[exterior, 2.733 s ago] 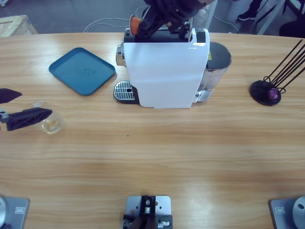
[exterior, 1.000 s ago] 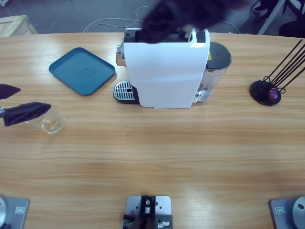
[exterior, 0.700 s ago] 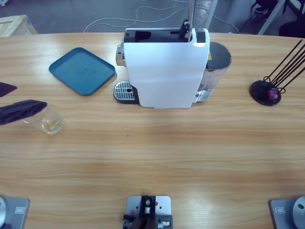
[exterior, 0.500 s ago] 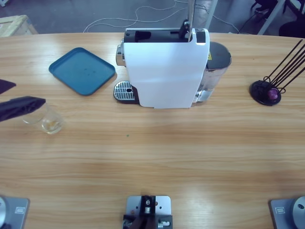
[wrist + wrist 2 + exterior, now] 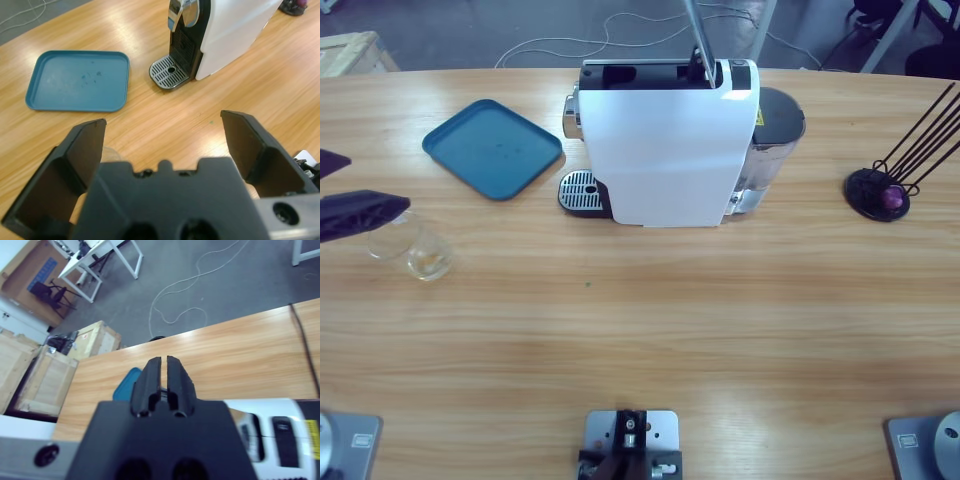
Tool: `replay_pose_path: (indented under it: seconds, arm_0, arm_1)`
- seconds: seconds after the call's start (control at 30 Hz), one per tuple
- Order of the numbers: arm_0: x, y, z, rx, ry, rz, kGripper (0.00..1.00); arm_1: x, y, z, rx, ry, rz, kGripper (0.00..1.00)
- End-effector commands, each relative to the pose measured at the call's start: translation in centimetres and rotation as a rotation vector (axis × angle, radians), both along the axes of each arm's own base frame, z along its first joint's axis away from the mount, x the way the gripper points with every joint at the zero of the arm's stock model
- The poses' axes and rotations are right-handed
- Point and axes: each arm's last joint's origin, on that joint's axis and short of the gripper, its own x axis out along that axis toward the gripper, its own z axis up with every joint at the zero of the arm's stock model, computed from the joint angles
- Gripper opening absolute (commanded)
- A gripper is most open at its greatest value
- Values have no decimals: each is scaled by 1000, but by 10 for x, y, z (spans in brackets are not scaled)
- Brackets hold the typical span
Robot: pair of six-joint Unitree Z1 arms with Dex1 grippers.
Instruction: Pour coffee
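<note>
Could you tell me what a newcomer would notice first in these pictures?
The big white coffee machine at the table's far middle dominates, with a teal tray to its left. At the left edge the left gripper, jaws open, hangs beside a clear glass tumbler.

Glossy white plastic coffee machine (image 5: 670, 140) on smooth wooden table (image 5: 650, 330).

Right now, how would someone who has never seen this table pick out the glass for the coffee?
Start at the white coffee machine and go left past the blue tray. Near the table's left edge stands a small clear glass, beside the left gripper. It is see-through, with no coffee inside.
</note>
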Motion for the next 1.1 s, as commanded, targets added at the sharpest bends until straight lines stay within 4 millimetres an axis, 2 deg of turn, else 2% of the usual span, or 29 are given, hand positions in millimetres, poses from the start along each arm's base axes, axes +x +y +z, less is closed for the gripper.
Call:
replay_pose_path:
  seconds: [0.03,0.27,0.53,0.7,1.1]
  arm_0:
    - [-5,8,-3,10,0,-15,996]
    - [-6,9,-2,8,-1,-15,996]
    - [-7,10,-3,12,1,-14,996]
    - [-6,10,-4,16,2,-13,996]
    - [-6,10,-5,23,7,-13,996]
  arm_1:
    - [-15,66,-101,-139,123,154,0]
    - [-16,68,-173,-282,235,185,0]
    - [-19,67,-225,-450,383,216,0]
    - [-19,66,-238,-459,440,208,0]
    - [0,55,-253,-484,524,182,0]
